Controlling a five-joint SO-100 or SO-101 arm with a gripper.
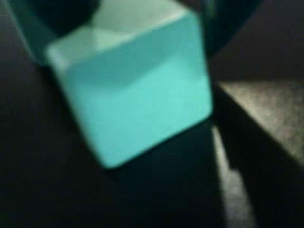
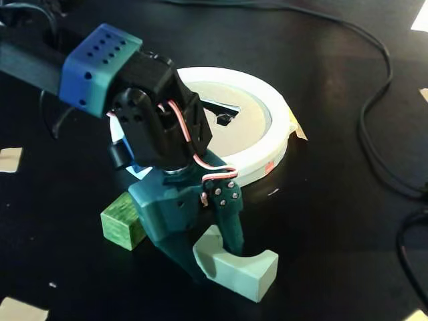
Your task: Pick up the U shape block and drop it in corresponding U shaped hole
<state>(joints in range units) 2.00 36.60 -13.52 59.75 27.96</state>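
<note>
Black tabletop, black cables

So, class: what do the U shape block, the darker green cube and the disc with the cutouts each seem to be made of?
U shape block: probably painted wood; matte, even mint coat, crisp edges.
Green cube: likely stained wood; streaky grain-like lines show.
Disc: looks like tan cardboard, dull and flat, inside a smooth white ring, possibly plastic.
The gripper around the block looks like matte teal plastic.

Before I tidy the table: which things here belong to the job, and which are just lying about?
Job:
- U shape block
- end effector
- U shaped hole in the cardboard disc

Lying about:
- green cube
- black cables
- paper scraps
</note>
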